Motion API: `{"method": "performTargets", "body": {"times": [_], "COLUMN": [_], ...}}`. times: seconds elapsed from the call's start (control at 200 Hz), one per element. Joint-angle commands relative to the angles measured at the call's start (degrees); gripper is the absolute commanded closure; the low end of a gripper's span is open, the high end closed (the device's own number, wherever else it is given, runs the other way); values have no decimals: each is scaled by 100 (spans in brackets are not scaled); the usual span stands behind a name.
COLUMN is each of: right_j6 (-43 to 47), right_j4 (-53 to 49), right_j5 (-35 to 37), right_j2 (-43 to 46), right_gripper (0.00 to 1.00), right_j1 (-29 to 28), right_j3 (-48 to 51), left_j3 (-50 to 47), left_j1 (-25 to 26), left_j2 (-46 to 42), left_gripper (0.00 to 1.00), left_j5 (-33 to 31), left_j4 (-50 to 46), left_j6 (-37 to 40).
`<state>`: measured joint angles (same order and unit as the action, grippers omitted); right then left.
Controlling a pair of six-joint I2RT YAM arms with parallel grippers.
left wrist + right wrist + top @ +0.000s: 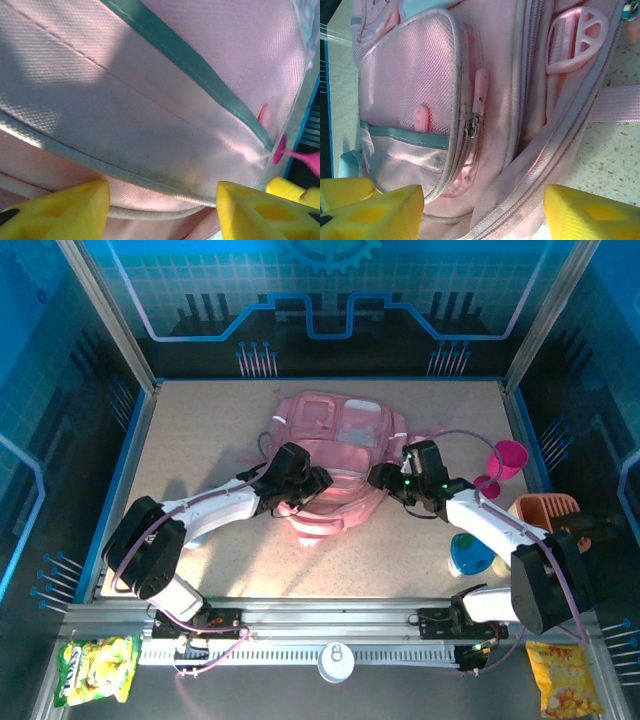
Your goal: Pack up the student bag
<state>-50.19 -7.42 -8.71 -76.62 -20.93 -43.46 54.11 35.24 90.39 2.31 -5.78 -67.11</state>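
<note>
Left tool (320,481) and right tool (379,477) hide much of student bag (338,428).

Magenta goblet cup (505,462) by the desk's (200,440) right edge, orange slotted basket (545,510) just nearer along that edge, blue cup (468,555) toward the front right corner, yellow-green snack bag (95,668), white can (336,661) and yellow snack bag (565,678) beyond the front edge.

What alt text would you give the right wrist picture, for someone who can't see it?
Close-up of a pink student bag lying on a speckled table, its mesh front pocket and pink zip pull in the middle. Two yellow fingers stand apart at the bottom edge, with the bag beyond them.
</note>
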Motion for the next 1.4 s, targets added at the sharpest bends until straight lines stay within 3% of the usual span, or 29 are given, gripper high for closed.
{"method": "performTargets", "body": {"times": [0.0, 0.16, 0.555, 0.931, 1.396], "right_j6": [-105, -38, 79, 790, 1404], "right_j4": [228, 272, 459, 92, 752], "right_j5": [-144, -158, -251, 346, -379], "right_j2": [-87, -21, -237, -41, -1426], "right_gripper": [35, 36, 36, 35, 24], "right_j1": [-95, -146, -245, -169, 498], "right_j3": [-38, -40, -74, -410, -1377], "left_j3": [-2, 65, -163, -64, 528], "left_j1": [-20, -76, -128, -548, -1228], "left_j2": [-44, 96, 128, -244, -881], "left_gripper": [47, 54, 59, 100, 100], "left_j5": [-258, -314, -430, -314, 1030], "left_j4": [411, 621, 857, 788, 559], "left_j6": [-532, -771, -1318, -602, 288]}}
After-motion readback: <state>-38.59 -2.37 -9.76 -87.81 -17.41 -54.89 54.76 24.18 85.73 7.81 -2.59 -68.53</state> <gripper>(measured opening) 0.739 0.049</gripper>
